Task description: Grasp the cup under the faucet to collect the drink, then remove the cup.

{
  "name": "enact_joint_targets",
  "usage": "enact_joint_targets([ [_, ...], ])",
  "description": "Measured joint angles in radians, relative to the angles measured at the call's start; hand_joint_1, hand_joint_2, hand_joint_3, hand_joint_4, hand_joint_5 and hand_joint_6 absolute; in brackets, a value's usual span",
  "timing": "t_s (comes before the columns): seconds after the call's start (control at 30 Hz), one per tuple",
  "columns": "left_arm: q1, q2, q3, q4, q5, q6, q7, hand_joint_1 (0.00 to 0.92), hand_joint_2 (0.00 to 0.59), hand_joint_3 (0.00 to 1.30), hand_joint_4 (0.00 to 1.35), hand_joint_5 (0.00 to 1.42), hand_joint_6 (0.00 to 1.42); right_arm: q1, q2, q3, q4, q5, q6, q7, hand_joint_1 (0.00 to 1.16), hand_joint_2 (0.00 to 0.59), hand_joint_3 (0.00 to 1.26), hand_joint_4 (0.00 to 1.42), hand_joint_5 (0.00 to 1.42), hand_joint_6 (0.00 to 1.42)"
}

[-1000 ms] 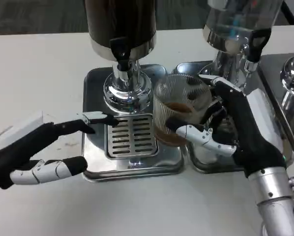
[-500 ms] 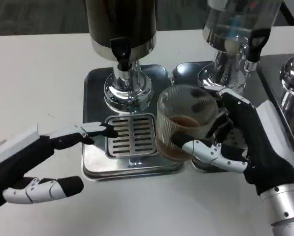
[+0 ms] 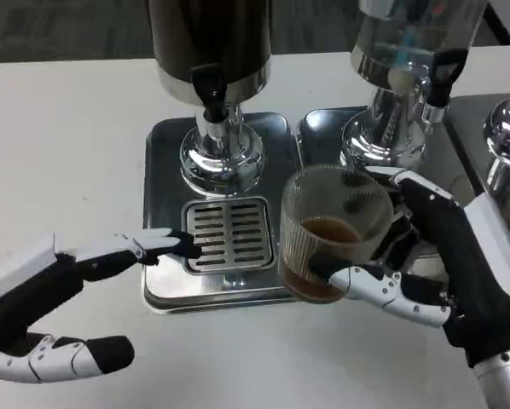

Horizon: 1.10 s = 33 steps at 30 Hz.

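The right hand (image 3: 447,264) is wrapped around the cup (image 3: 332,232) at centre right of the frame, just right of the grille (image 3: 229,234) on the tray (image 3: 165,285). Brown drink is seen inside. The left hand (image 3: 59,298), lower left, is held open with nothing in it, one fingertip reaching the grille's left edge below the faucet (image 3: 211,94).

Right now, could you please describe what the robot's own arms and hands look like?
The left hand has a flat white back over a black body, with slim fingers in white segments and black tips. The right hand matches it: white back, black palm, white-and-black fingers. Below the right hand, a smooth silver forearm begins at the wrist. No cables or markings are visible.
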<state>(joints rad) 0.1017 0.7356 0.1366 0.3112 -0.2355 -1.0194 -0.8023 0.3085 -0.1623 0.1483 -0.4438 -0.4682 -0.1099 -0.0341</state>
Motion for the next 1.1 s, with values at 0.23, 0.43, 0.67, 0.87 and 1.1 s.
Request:
enact_joint_targets([
  [0.23, 0.02, 0.005, 0.002, -0.021, -0.015, 0.003, 0.0, 0.0, 0.128, 0.22, 0.1, 0.12, 0.26, 0.021, 0.0, 0.0, -0.015, 0.0, 0.001, 0.008, 0.69, 0.241, 0.55, 0.69, 0.82, 0.94],
  [0.43, 0.024, 0.006, 0.002, -0.026, -0.025, 0.003, 0.0, 0.0, 0.128, 0.22, 0.1, 0.12, 0.26, 0.024, 0.001, -0.001, -0.029, 0.0, 0.001, 0.009, 0.69, 0.241, 0.55, 0.69, 0.82, 0.96],
  [0.67, 0.027, 0.006, 0.005, -0.027, -0.024, 0.003, 0.001, 0.0, 0.125, 0.22, 0.1, 0.12, 0.26, 0.026, 0.001, -0.007, -0.029, 0.0, 0.001, 0.01, 0.69, 0.241, 0.56, 0.69, 0.82, 0.96],
  [0.87, 0.04, 0.006, 0.015, -0.043, -0.001, 0.002, 0.022, 0.0, 0.131, 0.22, 0.09, 0.11, 0.26, 0.027, 0.0, -0.01, -0.029, 0.002, 0.001, 0.015, 0.69, 0.241, 0.56, 0.7, 0.83, 0.97],
  [1.1, 0.054, 0.006, 0.034, -0.058, 0.011, 0.001, 0.042, 0.0, 0.125, 0.21, 0.08, 0.1, 0.26, 0.026, -0.001, -0.022, -0.029, 0.007, 0.001, 0.019, 0.7, 0.238, 0.56, 0.7, 0.83, 0.98],
])
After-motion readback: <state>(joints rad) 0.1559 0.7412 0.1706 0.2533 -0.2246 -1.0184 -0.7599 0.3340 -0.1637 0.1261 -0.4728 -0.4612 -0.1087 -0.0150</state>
